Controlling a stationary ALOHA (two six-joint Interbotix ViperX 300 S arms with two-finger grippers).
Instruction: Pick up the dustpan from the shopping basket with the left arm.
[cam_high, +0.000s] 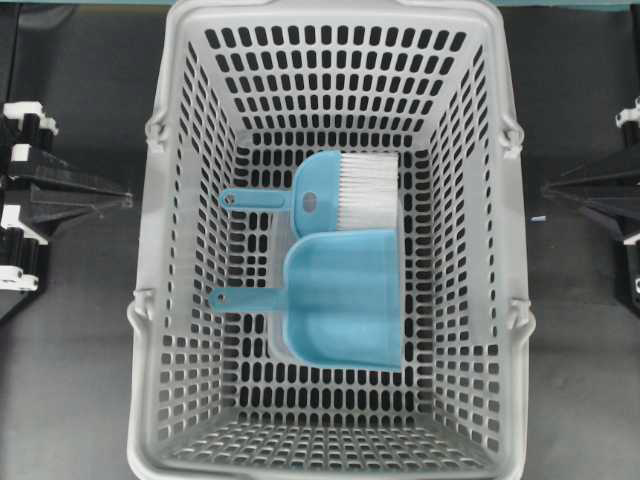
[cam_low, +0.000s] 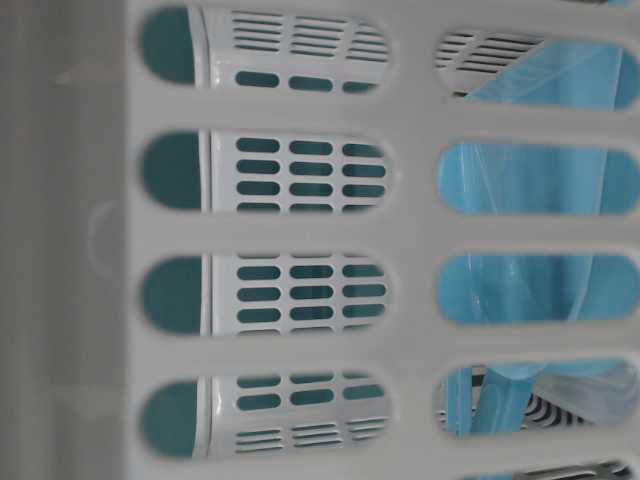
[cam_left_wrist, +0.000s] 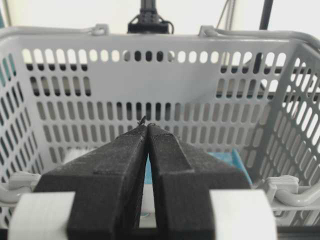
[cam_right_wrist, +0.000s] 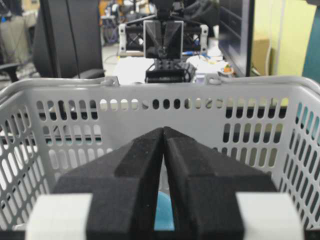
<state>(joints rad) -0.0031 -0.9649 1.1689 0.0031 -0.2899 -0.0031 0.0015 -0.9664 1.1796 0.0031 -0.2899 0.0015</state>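
Desk: dark matte top (cam_high: 70, 400), teal strip along the far edge; overhead view shows a small light-blue piece loose on it just right of the basket.
Overhead – shopping basket: light-grey lattice shopping basket (cam_high: 150, 300) fills the middle, long axis running top to bottom of the view.
Overhead – dustpan: light-blue dustpan (cam_high: 345, 295) flat on basket floor, right of centre; thin handle w/ hole points toward left wall. Hand brush (cam_high: 345, 190) lies just beyond it, bristles touching or overlapping the pan's far rim, can't tell which.
Overhead – arms: left arm (cam_high: 50, 190) parked outside left wall, right arm (cam_high: 600, 195) outside right wall; both well apart from pan.
Table-level: basket wall right against lens, blurred; blue plastic seen thru slots at right, prob. the dustpan, can't tell which part.
Left wrist: left pincer (cam_left_wrist: 147, 126) w/ pads together, nothing between them, aimed level at far wall from outside the near rim; sliver of blue below.
Right wrist: right pincer (cam_right_wrist: 164, 131) likewise closed & empty, outside opposite rim.
Step (judged): start, approach not yet begun.
Next move (judged): left pincer must spread, rise over rim, drop inside; handle on the near side looks the easiest grab. Keep clear of brush, lattice slots could snag a pad.
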